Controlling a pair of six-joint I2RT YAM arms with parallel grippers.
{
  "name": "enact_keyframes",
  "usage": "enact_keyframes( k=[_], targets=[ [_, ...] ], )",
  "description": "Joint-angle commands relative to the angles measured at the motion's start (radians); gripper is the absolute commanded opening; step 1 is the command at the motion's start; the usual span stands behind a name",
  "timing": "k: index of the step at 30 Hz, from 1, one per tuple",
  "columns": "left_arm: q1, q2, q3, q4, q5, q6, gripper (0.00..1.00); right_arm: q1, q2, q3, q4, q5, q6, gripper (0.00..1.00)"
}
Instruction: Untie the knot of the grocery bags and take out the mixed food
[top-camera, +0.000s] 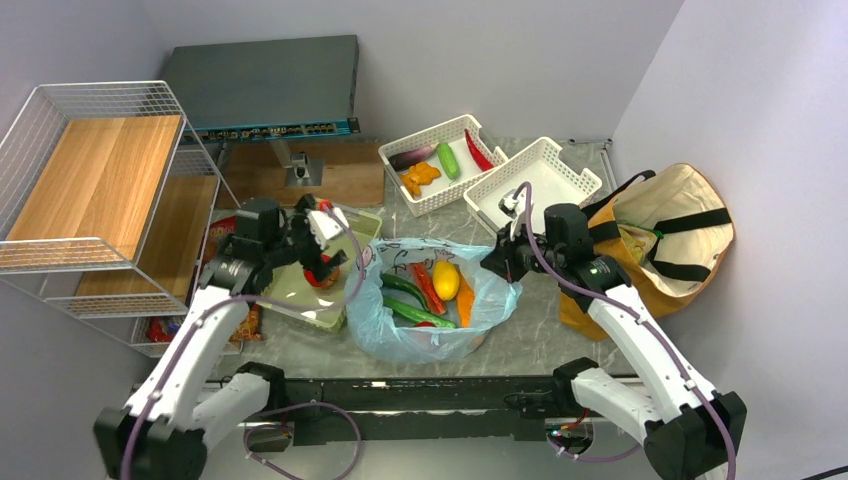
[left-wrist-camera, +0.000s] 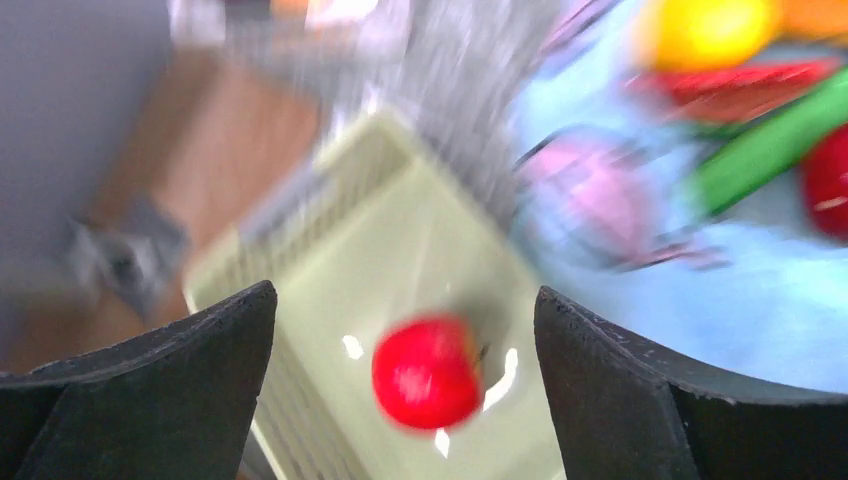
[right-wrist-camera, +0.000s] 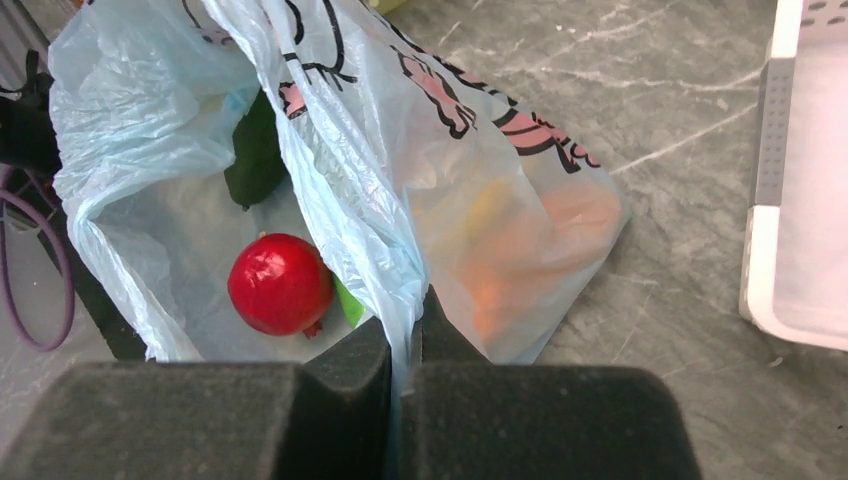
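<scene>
**Top view, with wrist views.** The blue bag (top-camera: 430, 325) lay at the centre of the worktop (top-camera: 535, 335), its mouth spread open and facing up.

- **Bag contents:** A mango (top-camera: 446, 280) lay with its long axis near vertical in the frame. A cucumber (top-camera: 404, 286) ran from upper left to lower right. A carrot (top-camera: 465, 306) lay along the bag's right wall, also near vertical. The right wrist view showed a red fruit (right-wrist-camera: 280, 284) on the bag's floor.
- **Right end effector** (right-wrist-camera: 405, 345): closed, pinching the bag's right rim.
- **Left end effector** (left-wrist-camera: 405, 295): spread wide, holding nothing, above the green tray (top-camera: 295, 295) at centre left. An apple (top-camera: 322, 274) lay free in the tray beneath it. The left wrist view was blurred.
- **Tote** (top-camera: 665, 250): at the right edge of the frame, its mouth open toward the upper right and its cream lining showing.
- **White baskets:** Two stood at upper centre. The left basket (top-camera: 422, 133) held an eggplant (top-camera: 410, 157), a chili (top-camera: 478, 150) and other produce.
- **Edges and room:** The bag's left side met the tray. Bare worktop showed between the bag and the baskets, and below the bag toward the arm bases.
</scene>
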Motion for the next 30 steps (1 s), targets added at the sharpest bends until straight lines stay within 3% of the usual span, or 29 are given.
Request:
enact_keyframes(
  k=[1,3,5,8,12,16,23,26,28,30],
  targets=[
    [-0.244,-0.072,0.063,0.044,0.115,0.143,0.99,0.015,-0.001,-0.008,0.053,-0.002,-0.019,0.0],
    [-0.322,-0.037,0.077,0.043,0.087,0.146,0.99,0.018,0.009,-0.011,0.043,-0.006,-0.022,0.0],
    [-0.379,-0.004,0.105,-0.002,0.145,0.217,0.95,0.019,0.015,-0.005,0.029,-0.014,-0.03,0.0],
    [-0.525,0.045,0.088,0.065,0.119,0.309,0.77,0.024,0.016,-0.017,0.01,-0.026,-0.036,0.0],
    [-0.691,0.223,0.079,0.08,0.026,0.603,0.58,0.028,0.024,-0.04,-0.007,-0.037,-0.03,0.0],
    [-0.721,0.435,0.14,0.106,-0.044,0.724,0.46,0.028,0.027,-0.055,0.0,-0.03,-0.026,0.0],
    [-0.721,0.638,0.174,0.123,-0.17,0.843,0.49,0.027,0.029,-0.05,-0.001,-0.018,-0.036,0.0],
    [-0.722,0.679,0.189,0.103,-0.182,0.831,0.44,0.028,0.027,-0.048,-0.006,-0.017,-0.039,0.0],
    [-0.723,0.663,0.198,0.086,-0.161,0.804,0.27,0.028,0.024,-0.047,-0.01,-0.012,-0.045,0.0],
    [-0.72,0.608,0.203,0.071,-0.116,0.735,0.04,0.028,0.023,-0.045,-0.01,-0.008,-0.05,0.0]
  ],
)
